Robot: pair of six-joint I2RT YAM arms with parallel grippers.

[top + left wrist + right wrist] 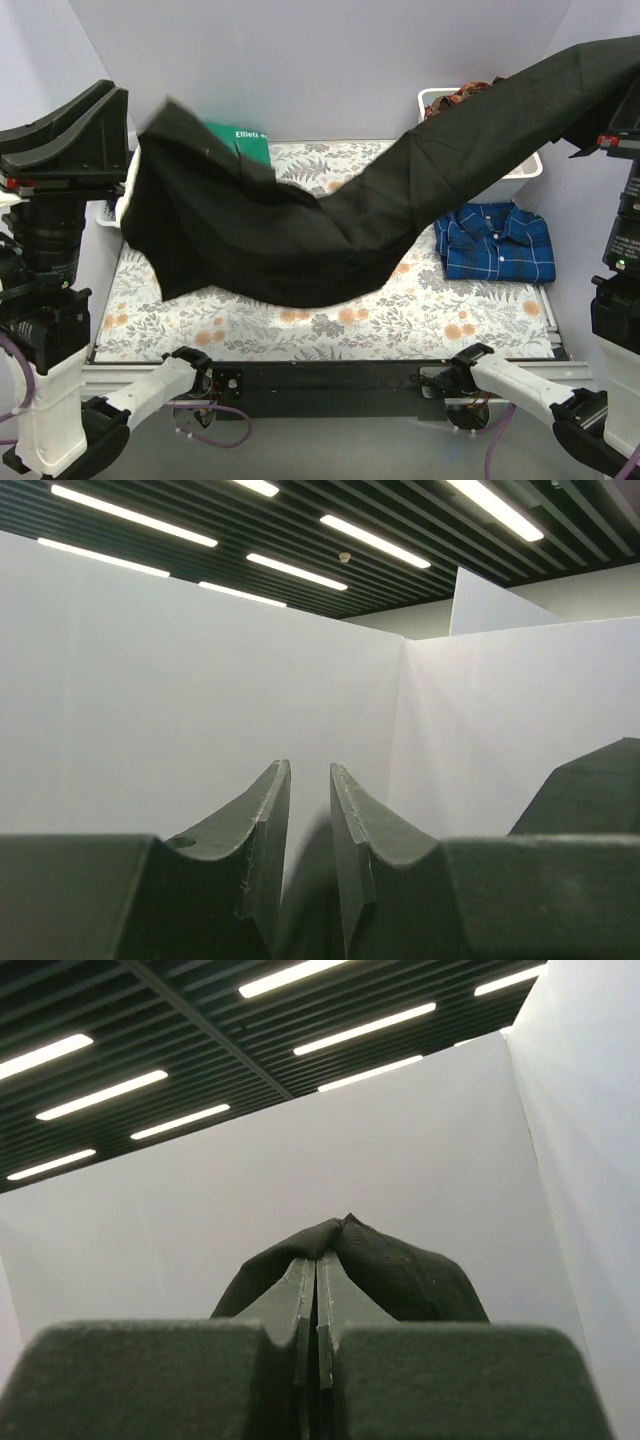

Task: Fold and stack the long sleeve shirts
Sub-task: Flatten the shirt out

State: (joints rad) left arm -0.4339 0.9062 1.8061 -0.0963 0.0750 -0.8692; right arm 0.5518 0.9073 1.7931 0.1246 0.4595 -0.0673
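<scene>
The large black long sleeve shirt hangs stretched across the table, sagging above the floral mat in the middle. My right gripper is raised at the top right and shut on one end of it; in the right wrist view the black cloth bunches over the closed gripper. My left gripper is raised at the top left, beside the shirt's blurred left end. In the left wrist view the gripper is slightly parted with no cloth between the jaws. A blue plaid shirt lies folded at the right.
A green top with white lettering lies at the back left, partly behind the black shirt. A white bin at the back right holds red-orange cloth. The floral mat covers the table.
</scene>
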